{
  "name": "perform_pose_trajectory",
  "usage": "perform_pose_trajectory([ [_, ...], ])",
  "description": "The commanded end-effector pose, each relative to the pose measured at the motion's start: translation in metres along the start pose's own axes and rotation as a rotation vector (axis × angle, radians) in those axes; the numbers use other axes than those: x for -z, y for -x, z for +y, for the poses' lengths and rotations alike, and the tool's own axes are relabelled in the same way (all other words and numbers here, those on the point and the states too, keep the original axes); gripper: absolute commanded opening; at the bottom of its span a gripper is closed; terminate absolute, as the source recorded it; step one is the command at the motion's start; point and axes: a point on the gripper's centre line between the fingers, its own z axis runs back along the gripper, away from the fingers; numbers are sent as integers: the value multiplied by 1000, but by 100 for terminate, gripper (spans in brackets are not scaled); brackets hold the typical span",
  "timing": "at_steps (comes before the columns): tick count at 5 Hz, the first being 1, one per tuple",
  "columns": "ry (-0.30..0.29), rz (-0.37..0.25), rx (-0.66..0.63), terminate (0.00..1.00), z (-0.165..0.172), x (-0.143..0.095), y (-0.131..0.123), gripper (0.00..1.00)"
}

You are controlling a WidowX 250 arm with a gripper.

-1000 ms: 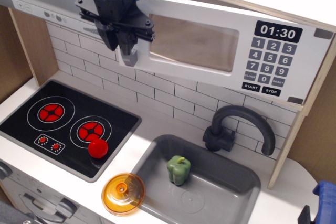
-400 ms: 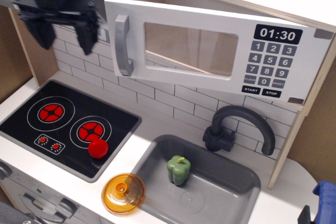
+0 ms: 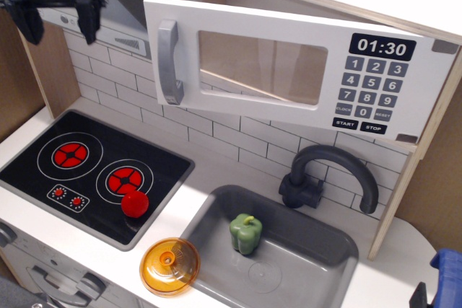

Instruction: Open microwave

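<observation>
- so the gripper [image 3: 59, 23] is sitting way up at the far left corner of the bench now, in front of the range hood [image 3: 119, 5], well apart from the microwave [image 3: 289, 63]. a second ago it was right on the grey bar handle [image 3: 168, 63], and less than half a second ago it was already backing off to the left.
- its two fingers [image 3: 89, 19] are hanging spread wide with nothing between them, so it's not holding anything.
- the microwave is running along the back edge of the bench, above the faucet [image 3: 328, 174] and sink [image 3: 332, 250], with the keypad [image 3: 372, 81] toward the right end.
- big change: the door is swinging out on its left side now, handle edge clearly standing away from the wooden box, dark gap showing behind the top left of the door. a second ago it was looking flush.
- since the last look the door isn't moving any further, it's just staying at that partly open angle.
- my read: the opening is only partly done and the arm is just repositioning. only doubt is whether partly ajar counts as open enough.
- everything else is sitting where it was: green pepper [image 3: 245, 233] in the sink, orange lid [image 3: 170, 266] at the front edge, red knob thing [image 3: 134, 203] on the stovetop [image 3: 94, 167].
</observation>
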Motion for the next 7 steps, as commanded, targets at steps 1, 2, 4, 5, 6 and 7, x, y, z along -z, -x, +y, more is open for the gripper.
perform_pose_trajectory([
  [1, -19, -123, 81, 0, -46, -14, -1, 100],
  [2, -41, -179, 136, 0, -71, -14, 13, 100],
  [4, -4, -210, 370, 0, -101, -21, 82, 100],
  [5, 64, -164, 454, 0, -116, -26, 121, 100],
  [6, 66, -130, 529, 0, -150, -13, 155, 100],
  [7, 23, -147, 560, 0, -182, 2, 172, 100],
])
